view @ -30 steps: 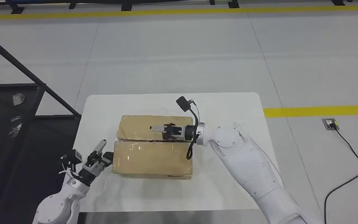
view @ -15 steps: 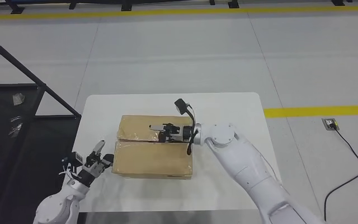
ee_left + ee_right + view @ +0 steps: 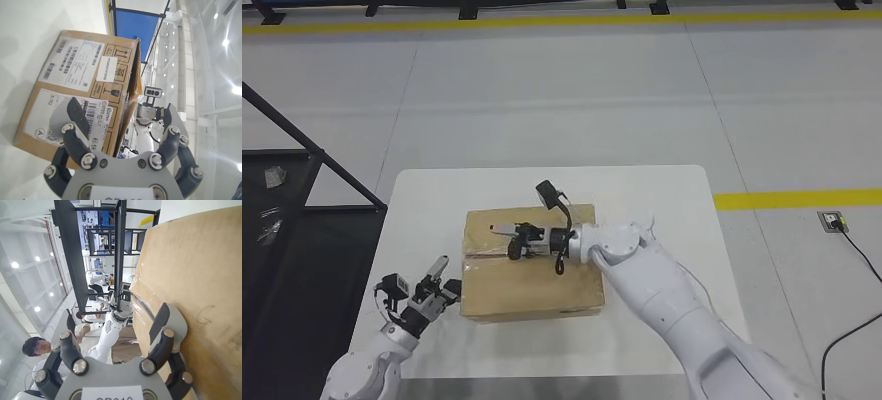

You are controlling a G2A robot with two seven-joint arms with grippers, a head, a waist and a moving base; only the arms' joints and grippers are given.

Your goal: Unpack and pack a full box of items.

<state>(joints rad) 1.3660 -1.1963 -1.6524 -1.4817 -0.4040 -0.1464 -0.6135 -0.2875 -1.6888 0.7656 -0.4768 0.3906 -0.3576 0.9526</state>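
Right gripper (image 3: 115, 313) spread wide, holding nothing. One finger (image 3: 166, 321) sits at the taped seam on top of the brown cardboard box (image 3: 532, 285). Left gripper (image 3: 121, 104) is also wide and empty, with the box's labelled side just ahead of it. The box stands on the white rectangular table (image 3: 662, 200).

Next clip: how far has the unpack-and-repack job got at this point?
Done: nothing visible yet; the box sits on the table with its top flaps down and shiny tape along the seam. In hand: the right hand, open, lies over the top by the seam; the left hand, open and empty, faces the labelled end. Left: opening, unpacking and repacking, essentially the whole job.
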